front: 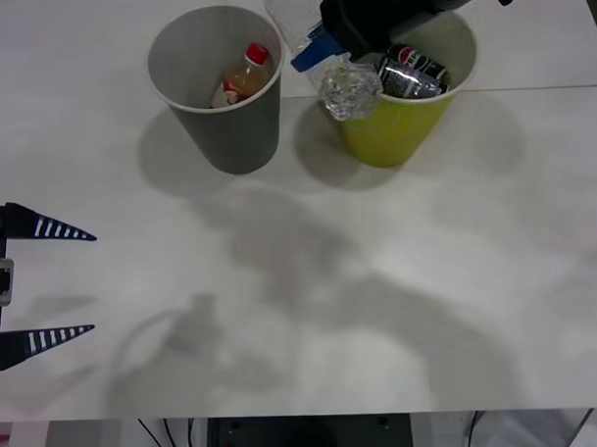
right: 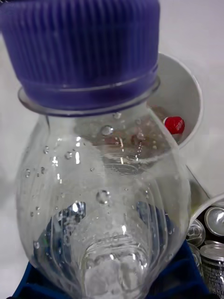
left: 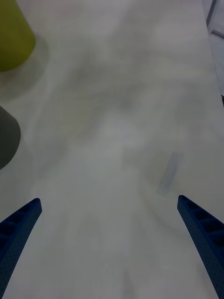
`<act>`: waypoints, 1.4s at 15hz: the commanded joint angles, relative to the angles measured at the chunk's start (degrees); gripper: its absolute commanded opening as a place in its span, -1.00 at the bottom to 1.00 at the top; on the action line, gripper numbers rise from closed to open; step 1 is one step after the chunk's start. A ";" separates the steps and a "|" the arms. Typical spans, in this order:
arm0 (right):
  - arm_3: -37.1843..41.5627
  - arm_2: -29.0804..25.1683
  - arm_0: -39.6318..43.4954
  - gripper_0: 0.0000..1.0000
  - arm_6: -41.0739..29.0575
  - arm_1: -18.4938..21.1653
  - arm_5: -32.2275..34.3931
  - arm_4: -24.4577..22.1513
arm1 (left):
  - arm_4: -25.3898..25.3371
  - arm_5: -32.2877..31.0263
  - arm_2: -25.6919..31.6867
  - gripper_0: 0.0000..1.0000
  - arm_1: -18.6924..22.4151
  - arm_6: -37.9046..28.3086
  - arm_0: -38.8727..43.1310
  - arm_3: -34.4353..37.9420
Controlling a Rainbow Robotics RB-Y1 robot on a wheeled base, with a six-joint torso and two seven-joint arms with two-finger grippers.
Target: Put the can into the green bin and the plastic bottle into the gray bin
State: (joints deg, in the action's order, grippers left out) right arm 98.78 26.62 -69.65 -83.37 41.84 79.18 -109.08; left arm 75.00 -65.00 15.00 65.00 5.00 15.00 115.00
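Right gripper (front: 322, 48) is up at the far side of the white table (front: 302, 312), fingers pinched on the small clear plastic bottle with the purple cap (right: 100, 187). In the right wrist view the bottle body sits clamped between the blue fingers, cap end pointing back toward the wrist camera, so its long axis runs roughly across the fingers. In the front view the crinkled clear body (front: 350, 90) hangs just below the fingers, over the near-left rim of the yellow-green round tapered bin (front: 398, 132), touching or almost touching it; cannot tell which.

The yellow-green bin already has a dark soda can (front: 414, 72) lying in it, so the can half looks done.

Key relation: the dark gray round tapered bin with lighter inside (front: 231, 128) lies to the robot's left of the held bottle, just beside the green one, rims close but apart. Through the bottle, past its cap, the wrist view shows the gray bin's opening and the red-capped bottle with orange-brown label (front: 246, 76) inside it. Cap points up and away from that opening. Judgement: remaining move is a short sideways carry left until the bottle is fully over the gray rim, then let go; releasing here risks dropping it into the wrong bin.

Left gripper (front: 41, 282) is parked at the near left table edge, fingers spread wide, nothing between them, well apart from both bins. Right arm is clearly the nearer one.
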 commanded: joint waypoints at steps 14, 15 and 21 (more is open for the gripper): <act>-42.88 1.85 -14.82 -1.00 13.06 -26.37 -18.27 -12.38 | 0.00 0.00 0.00 1.00 0.00 0.00 0.00 0.00; -42.97 2.20 -14.91 -1.00 13.06 -26.46 -18.62 -12.38 | 0.00 0.00 0.00 1.00 0.00 0.00 0.00 0.00; -42.88 1.85 -14.82 1.00 14.91 -26.37 -18.71 -10.27 | 0.00 0.00 0.00 1.00 0.00 0.00 0.00 0.00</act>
State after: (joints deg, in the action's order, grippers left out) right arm 55.81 28.66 -84.54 -68.50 15.39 60.47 -119.72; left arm 75.00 -65.00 15.00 65.00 5.00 15.00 115.00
